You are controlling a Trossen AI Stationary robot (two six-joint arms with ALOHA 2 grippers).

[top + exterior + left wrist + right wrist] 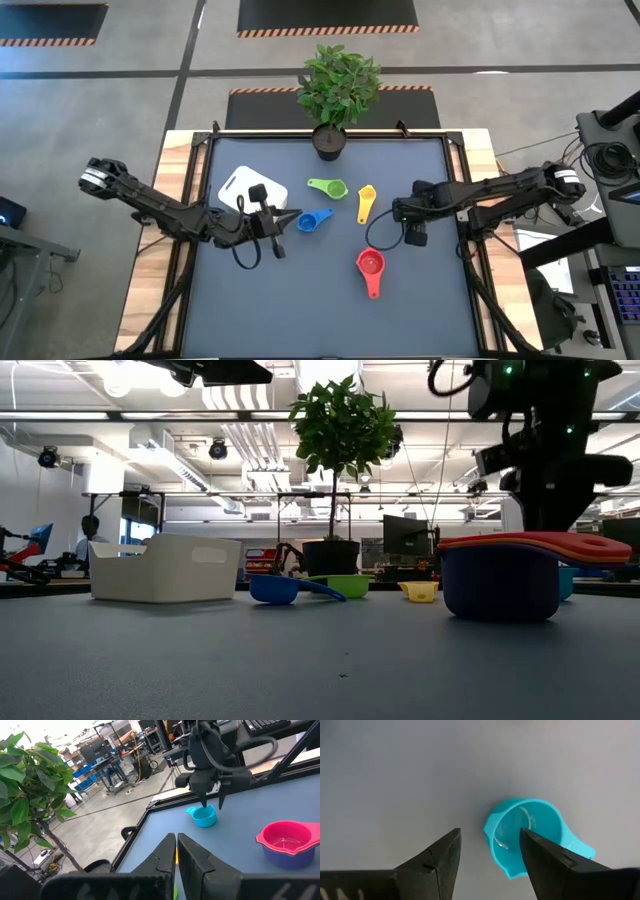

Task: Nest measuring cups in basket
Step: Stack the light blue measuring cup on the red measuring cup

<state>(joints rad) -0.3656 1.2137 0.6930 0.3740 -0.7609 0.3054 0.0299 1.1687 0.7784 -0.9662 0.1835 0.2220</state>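
- Measuring cups lie spread on my dark worktop (300, 310). In the high view the green cup (330, 187) and the yellow cup (366, 201) are near the middle, and the blue cup (312, 221) is just below them.
- The red cup (370, 268) is lower down, right of the middle. In the low view it sits inside a purple cup (500, 585), so that pair already looks nested.
- The teal cup (527, 840) sits on the worktop right under my right gripper (490, 855). The fingers are apart, one by the cup's rim and one on its open side. I do not hold it yet.
- My left gripper (283, 222) hangs left of the middle in the high view, just beside the blue cup. Its fingers look close together with nothing in them.
- The basket (243, 185) is white and sits at the upper left of the worktop, beside my left arm. It looks empty, with no cup in it.
- A plant in a black pot (329, 141) stands at the top edge.
- I think the cups are light, stiff plastic, smooth and a bit slippery. I would pinch the teal cup on its wall or its flat handle so it does not pop out.
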